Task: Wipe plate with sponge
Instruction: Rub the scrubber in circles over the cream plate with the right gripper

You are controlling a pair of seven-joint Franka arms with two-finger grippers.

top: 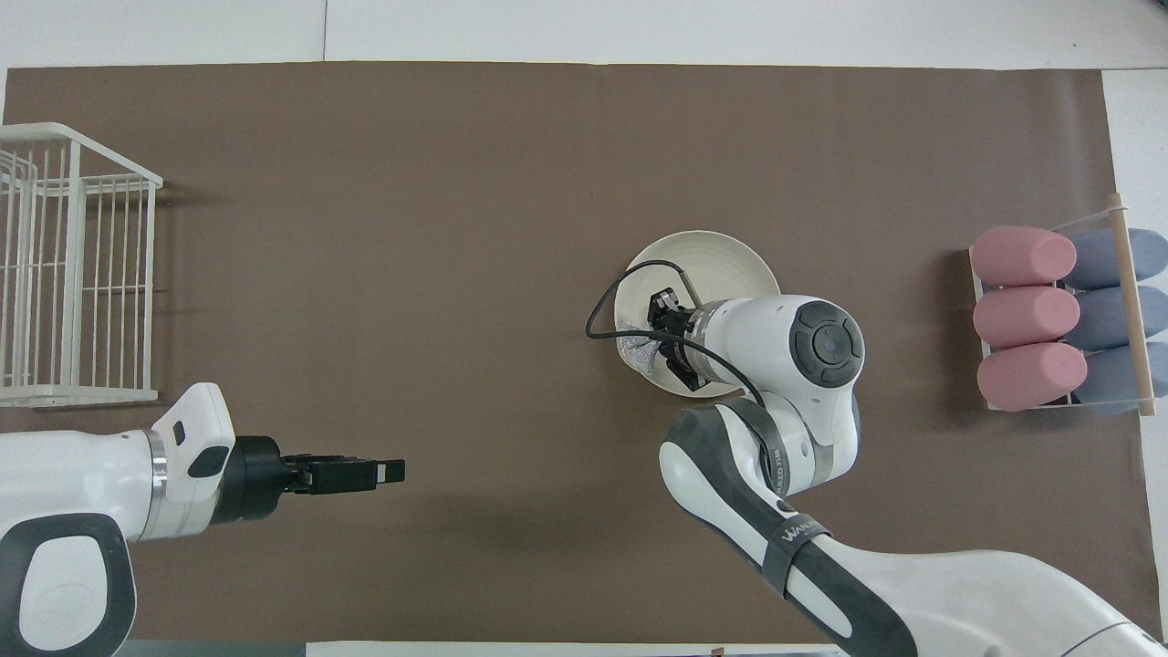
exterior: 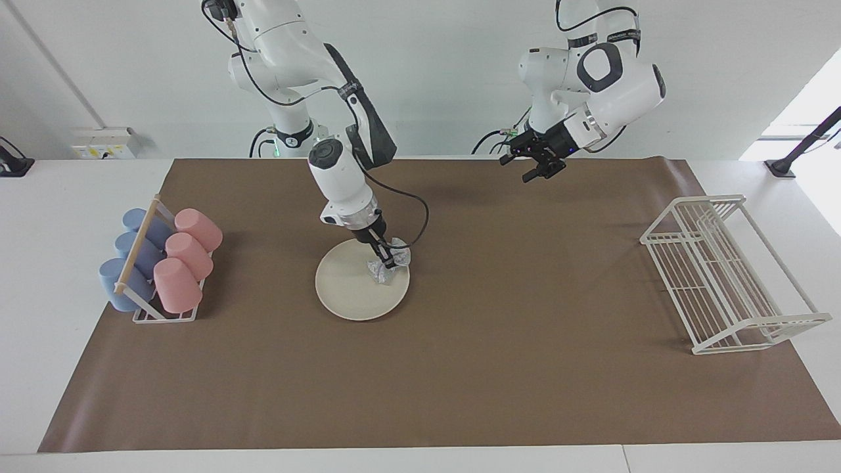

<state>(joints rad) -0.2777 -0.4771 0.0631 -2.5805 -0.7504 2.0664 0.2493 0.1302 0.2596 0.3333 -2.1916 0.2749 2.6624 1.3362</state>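
Observation:
The cream-white plate (exterior: 355, 295) lies flat on the brown mat in the middle of the table; it also shows in the overhead view (top: 703, 260). My right gripper (exterior: 387, 261) is shut on the silvery-grey sponge (exterior: 389, 270) and presses it onto the plate's edge toward the left arm's end. In the overhead view the right gripper (top: 657, 336) and the sponge (top: 639, 354) sit at the plate's rim nearer the robots, and the arm hides part of the plate. My left gripper (exterior: 540, 172) waits raised over the mat near its base; it also shows in the overhead view (top: 388, 472).
A rack of pink and blue cups (exterior: 164, 263) stands at the right arm's end of the table; the overhead view shows it too (top: 1058, 319). A white wire dish rack (exterior: 723, 276) stands at the left arm's end, also in the overhead view (top: 73, 274).

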